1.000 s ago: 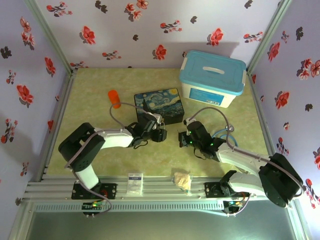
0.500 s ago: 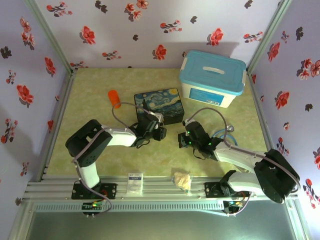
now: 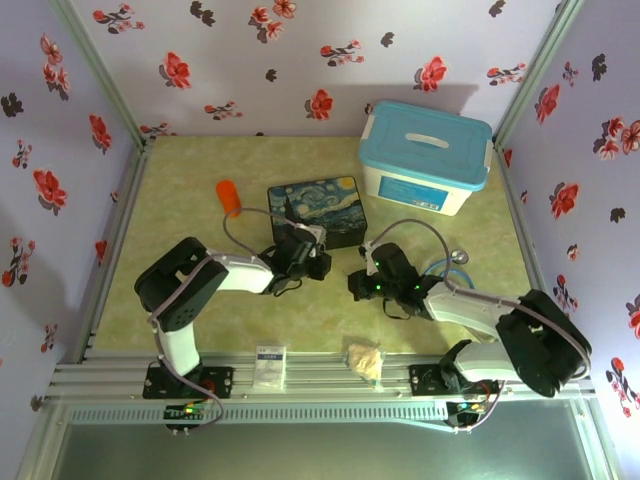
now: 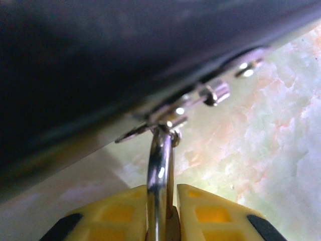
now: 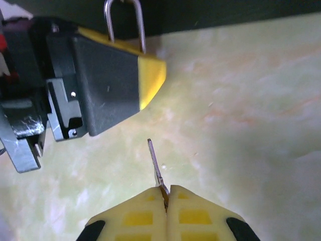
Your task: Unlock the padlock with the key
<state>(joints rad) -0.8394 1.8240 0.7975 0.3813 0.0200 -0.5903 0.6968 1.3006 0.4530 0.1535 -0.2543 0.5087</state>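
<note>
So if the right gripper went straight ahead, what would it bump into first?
Probably the left gripper. The key pinched in the right gripper points up at its yellow tip, with bare table between. Heights are hard to judge, so it might slip under.

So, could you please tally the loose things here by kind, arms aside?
boxes: 2, painted box, tub
lock parts: 2, padlock, key
orange cylinder: 1
packet: 1
crumpled wad: 1
blue tubing with metal end: 1
total: 8
</note>
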